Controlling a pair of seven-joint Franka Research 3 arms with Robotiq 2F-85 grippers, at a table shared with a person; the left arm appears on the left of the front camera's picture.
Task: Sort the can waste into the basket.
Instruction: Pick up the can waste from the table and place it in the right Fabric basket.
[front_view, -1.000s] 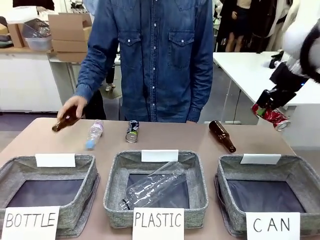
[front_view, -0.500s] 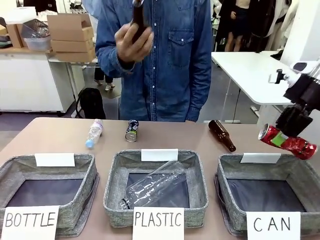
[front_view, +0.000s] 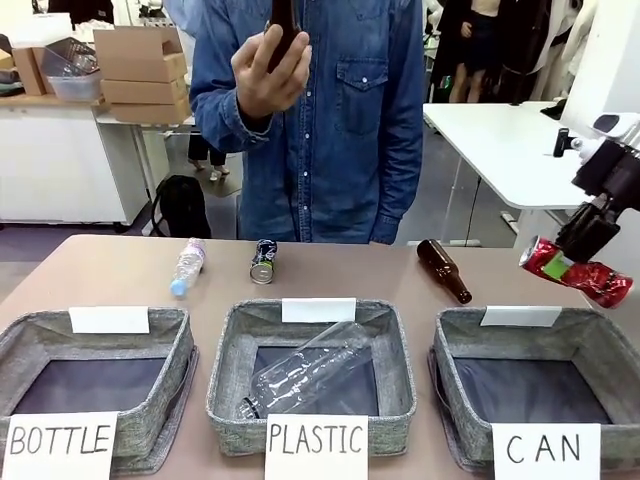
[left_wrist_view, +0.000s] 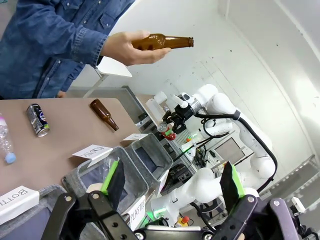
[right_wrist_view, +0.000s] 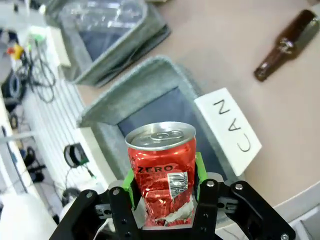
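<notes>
My right gripper (front_view: 578, 258) is shut on a crushed red can (front_view: 577, 277) with a silver top, held in the air above the far right corner of the grey CAN basket (front_view: 452, 345). In the right wrist view the red can (right_wrist_view: 162, 162) sits between the green pads (right_wrist_view: 200, 169) of my right gripper (right_wrist_view: 164, 176), with the CAN basket (right_wrist_view: 131, 86) beyond it. A black-blue can (front_view: 264, 261) lies on the table's far side, also visible as the black-blue can (left_wrist_view: 38, 120) in the left wrist view. My left gripper (left_wrist_view: 172, 182) is open with nothing in it.
The person holds a brown bottle (front_view: 283, 25) at chest height. Another brown bottle (front_view: 444, 270) and a small plastic bottle (front_view: 188, 266) lie on the table. The PLASTIC basket (front_view: 225, 370) holds a clear bottle (front_view: 305, 375). The BOTTLE basket (front_view: 180, 350) stands at the left.
My right gripper has carried the red can nearer the front camera and a little to the right, tipping it nearly level over the CAN basket's far corner. The person has lifted a brown bottle from the table.
</notes>
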